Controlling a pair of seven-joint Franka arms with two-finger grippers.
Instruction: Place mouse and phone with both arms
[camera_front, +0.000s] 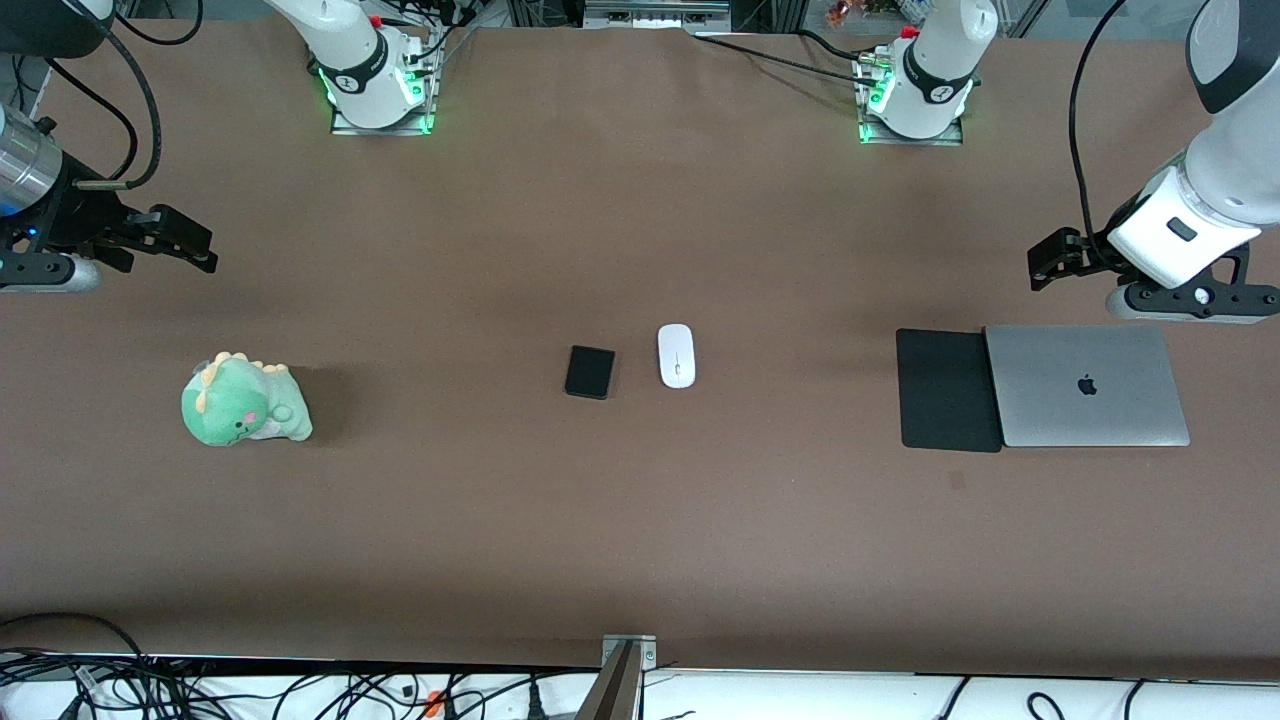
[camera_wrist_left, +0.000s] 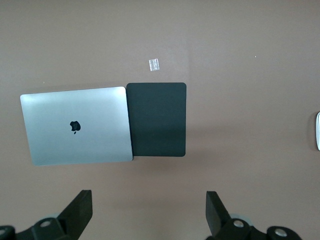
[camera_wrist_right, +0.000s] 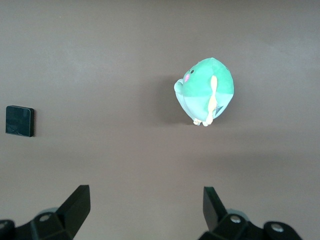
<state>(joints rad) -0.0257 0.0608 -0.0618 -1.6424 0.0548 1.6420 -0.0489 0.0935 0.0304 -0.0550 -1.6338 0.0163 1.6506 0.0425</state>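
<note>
I hold both hands, left hand (camera_front: 1045, 265) and right hand (camera_front: 190, 245), open and empty, well apart from mouse (camera_front: 676, 355) and phone (camera_front: 589, 372), ready to reach.

brown matte table (camera_front: 640, 540) fills the view, evenly lit with soft shadows. white strip along its edge nearest the front camera with tangled black cables (camera_front: 120, 685). metal bracket (camera_front: 628, 655) at that edge's middle. framing and clutter along the top.

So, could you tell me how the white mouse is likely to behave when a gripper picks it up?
The mouse looks glossy and domed, so the fingers could slip off its curved sides. It is probably stiff and fairly light. Lying flat on the table, it should slide rather than roll if nudged.
</note>
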